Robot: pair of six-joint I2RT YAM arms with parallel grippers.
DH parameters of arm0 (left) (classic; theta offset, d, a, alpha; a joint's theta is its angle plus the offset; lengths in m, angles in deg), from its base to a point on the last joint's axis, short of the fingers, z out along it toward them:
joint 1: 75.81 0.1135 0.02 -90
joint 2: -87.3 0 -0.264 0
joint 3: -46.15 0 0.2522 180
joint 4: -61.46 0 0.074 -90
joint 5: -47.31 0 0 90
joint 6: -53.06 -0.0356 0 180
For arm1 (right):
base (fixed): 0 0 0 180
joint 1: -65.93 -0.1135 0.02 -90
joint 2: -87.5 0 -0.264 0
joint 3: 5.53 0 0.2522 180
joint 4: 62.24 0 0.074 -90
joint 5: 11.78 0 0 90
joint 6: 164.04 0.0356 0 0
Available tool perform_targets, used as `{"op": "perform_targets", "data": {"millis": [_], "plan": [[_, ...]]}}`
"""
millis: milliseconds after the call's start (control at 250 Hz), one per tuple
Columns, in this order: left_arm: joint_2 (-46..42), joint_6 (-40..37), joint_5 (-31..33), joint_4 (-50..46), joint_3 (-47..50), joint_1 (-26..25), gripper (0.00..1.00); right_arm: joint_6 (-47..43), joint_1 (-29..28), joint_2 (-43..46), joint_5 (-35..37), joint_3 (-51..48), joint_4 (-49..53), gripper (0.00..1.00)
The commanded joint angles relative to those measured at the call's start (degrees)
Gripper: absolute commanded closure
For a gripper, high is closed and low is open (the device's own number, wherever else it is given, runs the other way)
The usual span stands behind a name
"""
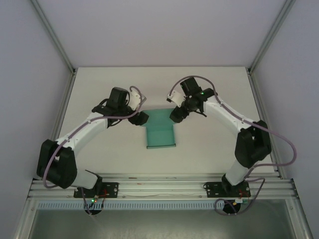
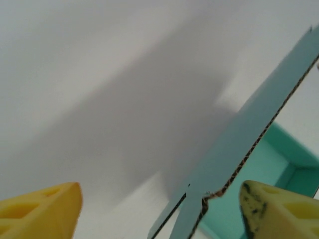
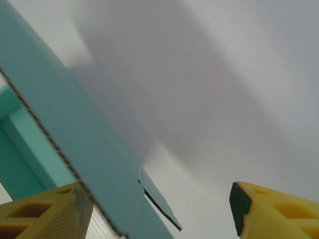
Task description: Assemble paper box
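Soft diffuse light, broad blurry close-up shadows

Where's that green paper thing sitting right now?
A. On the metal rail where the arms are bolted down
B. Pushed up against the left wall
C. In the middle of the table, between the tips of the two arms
C: the top view shows the paper box mid-table, with the left gripper and the right gripper on either side of its far end.
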Motion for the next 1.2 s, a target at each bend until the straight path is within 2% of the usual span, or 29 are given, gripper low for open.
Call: {"op": "perform_targets", "data": {"millis": [0, 112, 176, 224, 324, 392, 464, 584, 668, 727, 911, 1059, 1195], "plan": [[2.42, -6.32, -4.63, -7.94, -3.02, 0.18, 0.30, -6.25, 0.08, -1.93, -2.69, 2.91, 9.38, 0.37], [2.71, -6.79, -3.83, -7.38, -2.58, 0.17, 0.52, -6.64, 0.37, -2.80, -2.69, 3.22, 9.92, 0.56], [2.42, -6.72, -3.92, -7.29, -2.64, 0.20, 0.60, -6.72, 0.42, -2.76, -2.44, 3.07, 10.04, 0.63], [2.06, -6.74, -4.20, -7.08, -2.62, 0.17, 0.72, -6.79, 0.41, -2.76, -2.36, 3.04, 10.11, 0.68], [1.01, -6.56, -3.92, -6.19, -2.20, 0.17, 0.89, -6.21, 0.43, -2.43, -2.12, 3.05, 10.10, 0.77], [0.52, -6.27, -4.78, -5.67, -1.80, 0.22, 0.96, -5.40, 0.43, -2.11, -1.63, 3.04, 9.84, 0.80], [0.29, -5.46, -5.77, -4.96, -1.42, 0.11, 1.00, -3.82, 0.35, -1.59, -1.03, 2.91, 9.22, 0.82], [-0.02, -1.87, -5.34, -2.72, -0.80, 0.12, 1.00, -0.22, 0.40, 0.23, -0.77, 1.73, 6.50, 0.86], [-0.32, 2.26, -5.61, -0.55, -0.36, -0.05, 1.00, 5.60, 0.07, 2.31, 0.10, -0.45, 2.20, 0.88], [-0.84, 6.77, -4.74, 3.06, 0.91, -0.23, 1.00, 12.70, -0.80, 3.91, 3.72, -2.05, -2.69, 0.90], [0.73, 21.96, 9.33, 9.81, 1.12, -3.86, 1.00, 38.42, -4.66, 6.55, 14.97, -6.80, -16.46, 0.91], [6.29, 29.94, 21.55, 9.23, -3.30, -9.67, 1.00, 47.78, -9.63, 4.62, 24.58, -8.99, -22.58, 0.92], [10.70, 36.16, 24.40, 10.13, -6.21, -12.69, 1.00, 55.88, -11.26, 2.00, 33.10, -9.53, -24.64, 0.94]]}}
